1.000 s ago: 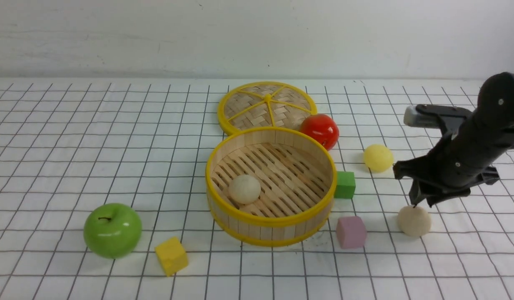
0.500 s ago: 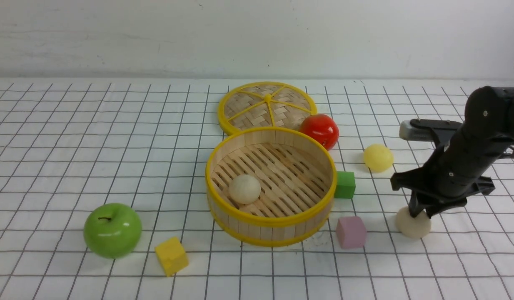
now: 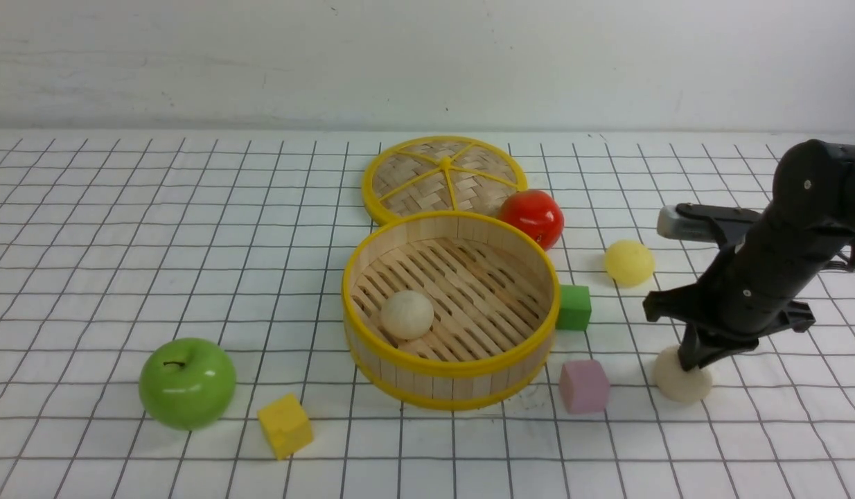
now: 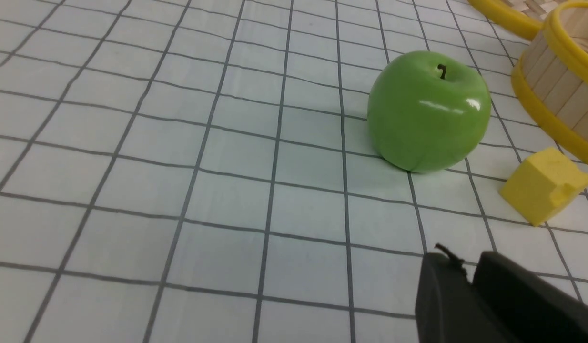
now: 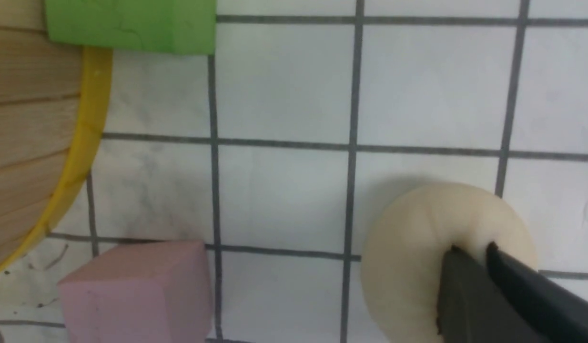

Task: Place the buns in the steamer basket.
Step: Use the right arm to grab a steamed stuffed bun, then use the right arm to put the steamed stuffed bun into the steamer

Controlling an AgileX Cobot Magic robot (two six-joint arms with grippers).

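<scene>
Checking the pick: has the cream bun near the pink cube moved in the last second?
Yes. The cream bun slid slightly left, toward the pink cube, with the right gripper pressing into its top.

Pink cube [image 3: 584, 386] between bun [image 3: 677, 388] and basket [image 3: 427, 382]

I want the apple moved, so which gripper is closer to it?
Left. The left gripper has the apple close in front; the right gripper is past the basket, pinching a cream bun.

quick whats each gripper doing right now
left gripper: holds nothing; open or shut cannot be told
right gripper: shut, pinching the top of the cream bun
</scene>
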